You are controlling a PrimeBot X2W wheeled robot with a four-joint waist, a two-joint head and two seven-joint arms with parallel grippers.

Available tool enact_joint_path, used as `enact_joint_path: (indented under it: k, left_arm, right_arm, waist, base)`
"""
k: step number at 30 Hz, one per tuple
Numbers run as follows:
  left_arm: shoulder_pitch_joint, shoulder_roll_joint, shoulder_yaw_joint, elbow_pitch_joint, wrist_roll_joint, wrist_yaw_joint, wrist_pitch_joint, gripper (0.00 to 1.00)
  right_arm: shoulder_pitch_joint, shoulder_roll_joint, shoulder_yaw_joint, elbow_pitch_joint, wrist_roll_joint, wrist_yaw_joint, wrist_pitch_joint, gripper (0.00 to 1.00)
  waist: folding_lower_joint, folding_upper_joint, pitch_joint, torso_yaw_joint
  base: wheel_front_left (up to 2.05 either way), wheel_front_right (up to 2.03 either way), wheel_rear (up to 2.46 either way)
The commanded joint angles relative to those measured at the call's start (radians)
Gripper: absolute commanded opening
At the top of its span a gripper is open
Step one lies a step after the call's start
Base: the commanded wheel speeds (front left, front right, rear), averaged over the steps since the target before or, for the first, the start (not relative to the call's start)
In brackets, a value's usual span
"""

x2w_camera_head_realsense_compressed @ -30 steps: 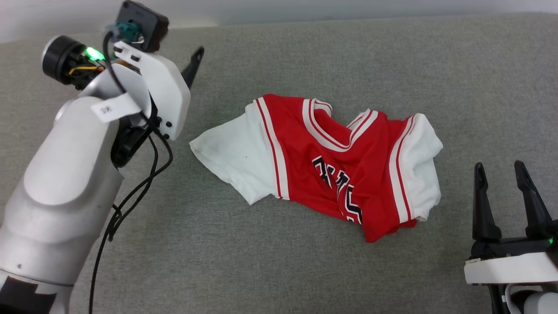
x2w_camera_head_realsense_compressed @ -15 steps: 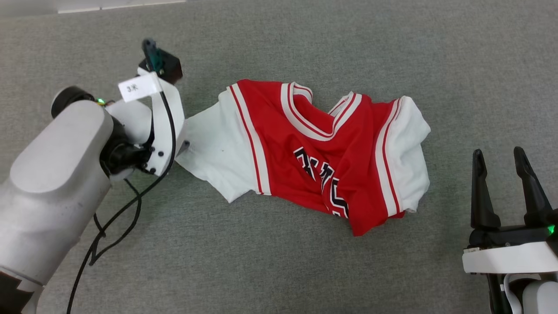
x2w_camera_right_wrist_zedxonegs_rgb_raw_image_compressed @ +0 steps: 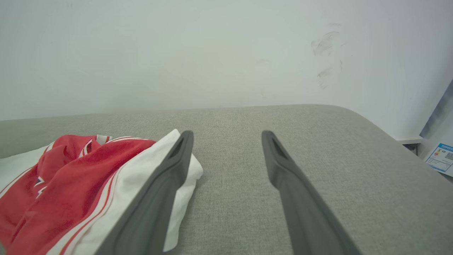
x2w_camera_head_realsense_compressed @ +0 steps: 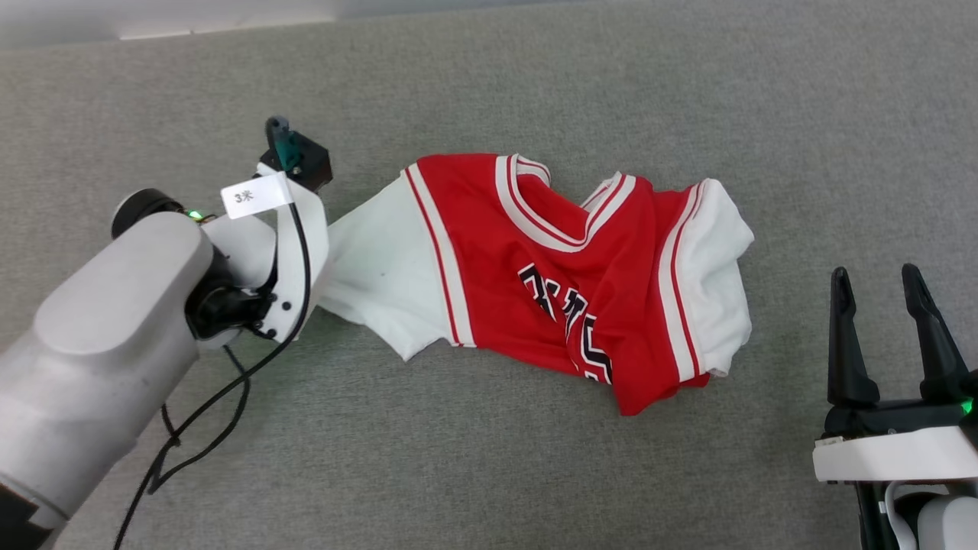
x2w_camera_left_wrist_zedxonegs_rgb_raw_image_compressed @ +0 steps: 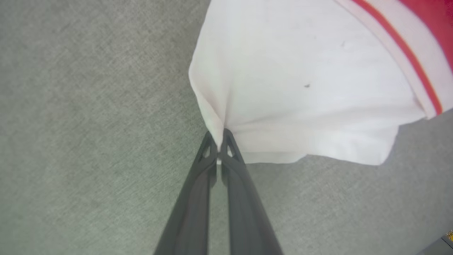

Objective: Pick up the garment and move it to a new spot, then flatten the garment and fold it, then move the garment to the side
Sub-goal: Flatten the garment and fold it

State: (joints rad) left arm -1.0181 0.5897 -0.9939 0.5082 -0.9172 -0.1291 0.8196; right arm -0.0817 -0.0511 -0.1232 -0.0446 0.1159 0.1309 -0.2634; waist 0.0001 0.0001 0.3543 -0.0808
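The big grey cloth surface (x2w_camera_head_realsense_compressed: pixel 489 473) lies under all the fingers. The red jersey (x2w_camera_head_realsense_compressed: pixel 581 283) lies crumpled on it. It is in front of the left gripper's tips and off to the left of the right gripper's fingers. The left gripper (x2w_camera_left_wrist_zedxonegs_rgb_raw_image_compressed: pixel 220 136) has its two fingers squeezed together on the edge of one white sleeve (x2w_camera_left_wrist_zedxonegs_rgb_raw_image_compressed: pixel 300 88), and the cloth bunches right at the tips. The right gripper (x2w_camera_head_realsense_compressed: pixel 875 271) has its fingers spread apart with nothing between them. The other white sleeve (x2w_camera_head_realsense_compressed: pixel 718 283) lies near, on the left side of those fingers.

I think the step is pulling the jersey out to spread it flat. The pinch should be tight, since the cloth looks thin and only a little bit is caught. A slow pull would help, so the sleeve does not slip out. The open fingers could take the far sleeve so the jersey lies even.

Count: one grey surface, one jersey, two white sleeves, two grippers, four dark fingers.
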Motion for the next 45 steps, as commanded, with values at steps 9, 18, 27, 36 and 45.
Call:
enact_joint_path:
  k: [9, 18, 27, 36, 45]
  left_arm:
    - [0.072, 0.098, -0.018, 0.017, -0.047, 0.000, -0.051, 0.00]
    - [0.152, 0.100, 0.055, 0.011, 0.014, 0.056, -0.431, 1.00]
    - [0.294, 0.092, 0.164, -0.082, 0.111, 0.253, -0.958, 1.00]
    - [0.508, 0.049, 0.335, -0.272, 0.192, 0.458, -1.086, 1.00]
    - [0.795, -0.082, 0.590, -0.497, 0.422, 0.522, -1.085, 1.00]
  right_arm:
    - [0.041, 0.002, -0.012, 0.012, -0.012, 0.000, -0.002, 1.00]
    - [0.023, 0.002, -0.031, 0.002, -0.030, 0.000, -0.002, 1.00]
    - [-0.105, -0.011, -0.067, -0.075, -0.157, 0.000, -0.002, 1.00]
    - [-0.276, -0.246, 0.081, 0.017, -0.135, 0.000, -0.002, 1.00]
    - [-0.426, -0.537, 0.410, 0.138, 0.112, 0.000, 0.303, 1.00]
  waist:
    - [-0.0001, -0.0001, -0.064, 0.051]
    - [-0.0001, -0.0001, -0.120, 0.062]
    - [-0.0001, -0.0001, -0.176, 0.087]
    - [-0.0001, -0.0001, -0.200, 0.113]
    - [-0.0001, -0.0001, -0.199, 0.128]
  base:
    - [0.00, 0.00, 0.00]
    - [0.00, 0.00, 0.00]
    - [0.00, 0.00, 0.00]
    - [0.00, 0.00, 0.00]
    - [0.00, 0.00, 0.00]
